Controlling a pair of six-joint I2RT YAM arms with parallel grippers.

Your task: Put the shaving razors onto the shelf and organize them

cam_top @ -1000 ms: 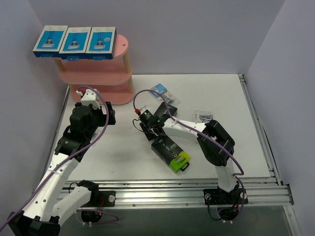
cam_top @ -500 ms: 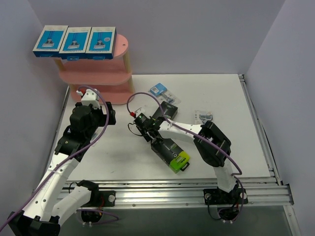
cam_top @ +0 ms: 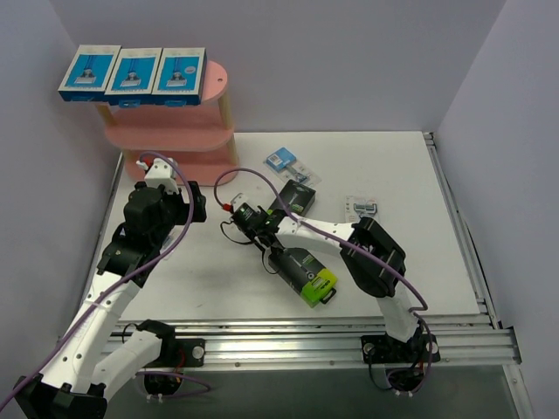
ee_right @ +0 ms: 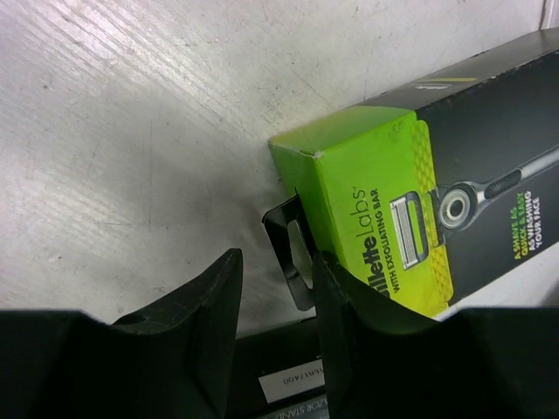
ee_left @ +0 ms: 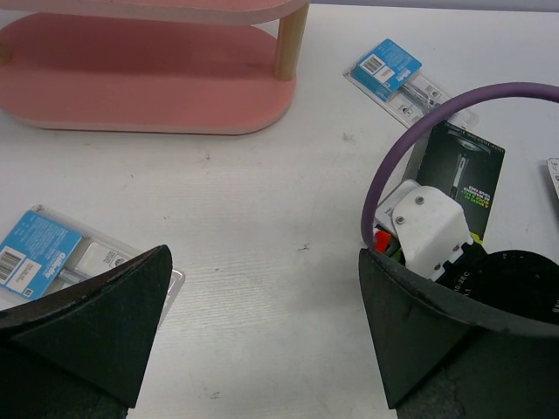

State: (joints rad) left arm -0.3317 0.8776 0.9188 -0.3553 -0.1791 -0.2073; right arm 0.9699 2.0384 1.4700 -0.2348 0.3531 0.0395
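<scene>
The pink shelf [cam_top: 206,80] [ee_left: 148,74] stands at the back left, with three blue-and-white razor boxes [cam_top: 133,72] side by side on its top board. One black razor box [cam_top: 295,197] [ee_left: 463,170] lies mid-table; its lime-green end [ee_right: 367,192] and hang tab reach my right gripper [cam_top: 255,229] [ee_right: 275,257]. That gripper hovers low, jaws a little apart, the tab in the gap and nothing clamped. A second black box [cam_top: 304,272] [ee_right: 288,358] lies nearer the bases. My left gripper [cam_top: 194,202] [ee_left: 262,253] hangs wide open over bare table.
Clear blister packs with blue cards lie behind the black box [cam_top: 288,163] [ee_left: 397,74], further right [cam_top: 361,208], and beside my left finger [ee_left: 44,257]. The right arm's purple cable [ee_left: 437,109] loops up into the left wrist view. Walls close in on three sides.
My right gripper has turned a little, its fingers staying by the first black box's lime end. The left arm and both boxes stay where they were.
</scene>
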